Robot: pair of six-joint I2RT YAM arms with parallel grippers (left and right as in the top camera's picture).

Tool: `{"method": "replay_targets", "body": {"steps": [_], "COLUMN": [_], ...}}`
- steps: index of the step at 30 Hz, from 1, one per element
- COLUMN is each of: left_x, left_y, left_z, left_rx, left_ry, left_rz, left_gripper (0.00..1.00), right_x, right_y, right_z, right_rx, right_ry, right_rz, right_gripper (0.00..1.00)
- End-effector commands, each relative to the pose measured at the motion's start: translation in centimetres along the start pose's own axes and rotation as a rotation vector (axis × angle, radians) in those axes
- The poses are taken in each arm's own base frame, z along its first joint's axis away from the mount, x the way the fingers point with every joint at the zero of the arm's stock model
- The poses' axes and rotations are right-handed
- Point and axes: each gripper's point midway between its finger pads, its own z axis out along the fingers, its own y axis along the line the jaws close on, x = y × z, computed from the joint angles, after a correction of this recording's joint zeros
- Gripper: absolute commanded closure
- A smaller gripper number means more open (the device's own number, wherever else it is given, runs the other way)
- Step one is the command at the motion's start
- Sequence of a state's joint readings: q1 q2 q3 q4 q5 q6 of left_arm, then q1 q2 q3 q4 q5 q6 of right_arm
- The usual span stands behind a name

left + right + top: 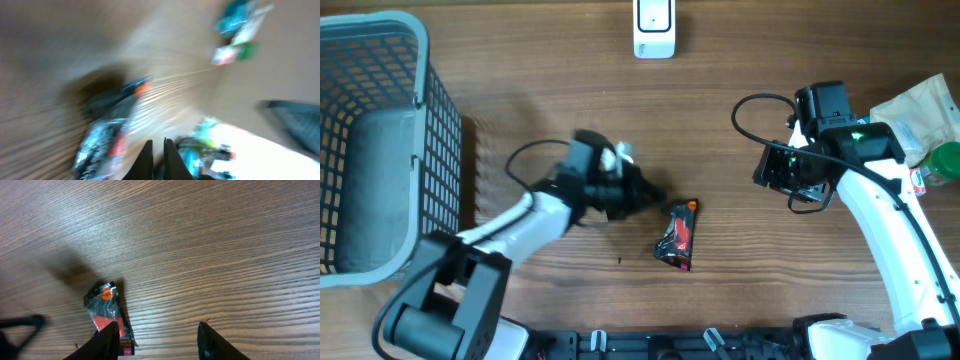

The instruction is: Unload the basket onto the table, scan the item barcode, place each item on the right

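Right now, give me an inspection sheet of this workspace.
Surface: wooden table, no spills seen.
Job's things: black-and-red packet lying flat, in neither claw; white scanner at the far edge.
Clutter: grey basket at the left; pouches and a green item at the right.
Grippers: left claw shut, nothing between its fingers, near the packet; right claw open, empty.
Cables: black cable looping off the right arm; second cable off the left arm.
Surroundings: nothing seen.
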State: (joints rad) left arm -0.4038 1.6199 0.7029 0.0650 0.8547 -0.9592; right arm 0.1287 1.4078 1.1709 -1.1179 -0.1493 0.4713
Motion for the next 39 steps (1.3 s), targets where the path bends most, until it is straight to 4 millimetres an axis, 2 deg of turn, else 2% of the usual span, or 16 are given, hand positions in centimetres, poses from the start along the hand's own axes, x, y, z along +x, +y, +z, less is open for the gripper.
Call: {"method": "replay_targets", "body": {"steps": [1,4,6,7,11,13,15,16,17,21,23,26,32,35,39], "left_x": [-1.4,-2.3,-1.8,-0.9,0.3,-0.1,-0.9,-1.2,-1.4,-3.2,-4.1,-4.6,-5.5,-5.5,-5.0], "left_y": [-4.2,-4.1,-3.2,-2.2,1.3,3.1,4.7,5.0,5.2,7.2,8.6,9.3,11.0,12.2,13.1], "left_z": [-4.2,-5.4,-5.0,-4.2,-2.9,-2.9,-3.3,-3.5,-3.7,-4.6,-5.6,-6.4,-8.1,-8.9,-9.5], "left_rx": [0.26,0.287,0.258,0.214,0.059,-0.026,-0.102,-0.118,-0.126,-0.23,-0.293,-0.312,-0.363,-0.408,-0.447], "left_ry": [0.09,0.062,0.066,0.078,0.074,0.043,-0.001,-0.014,-0.024,-0.109,-0.153,-0.173,-0.216,-0.227,-0.216], "left_rz": [-0.075,-0.021,0.036,0.098,0.161,0.161,0.163,0.167,0.177,0.169,0.139,0.136,0.095,0.052,0.036], "left_gripper": [0.96,0.96,0.96,0.96,0.62,0.36,0.17,0.06,0.0,0.0,0.0,0.0,0.0,0.0,0.0], "right_x": [-0.1,-0.1,-0.1,0.3,2.9,4.5,6.2,6.6,6.8,7.1,8.2,8.5,8.0,8.2,8.0], "right_y": [0.1,0.1,0.1,-0.1,-0.1,-0.3,-0.2,0.1,0.3,2.0,3.0,3.2,4.8,5.3,6.4], "right_z": [-0.1,-0.1,-0.1,0.0,1.6,2.9,4.4,4.8,5.0,5.2,5.9,7.0,10.1,10.9,10.3], "right_rx": [-0.011,-0.012,-0.012,-0.003,-0.034,-0.03,-0.016,-0.006,0.017,0.09,0.137,0.194,0.23,0.228,0.196], "right_ry": [-0.004,-0.006,-0.005,0.013,0.116,0.168,0.204,0.201,0.188,0.095,0.077,0.063,0.088,0.114,0.119], "right_rz": [0.034,0.034,0.036,0.077,0.13,0.159,0.142,0.117,0.1,0.02,-0.038,-0.071,-0.116,-0.118,-0.115], "right_gripper": [0.49,0.45,0.38,0.31,0.26,0.26,0.33,0.33,0.32,0.15,0.09,0.09,0.13,0.14,0.17]}}
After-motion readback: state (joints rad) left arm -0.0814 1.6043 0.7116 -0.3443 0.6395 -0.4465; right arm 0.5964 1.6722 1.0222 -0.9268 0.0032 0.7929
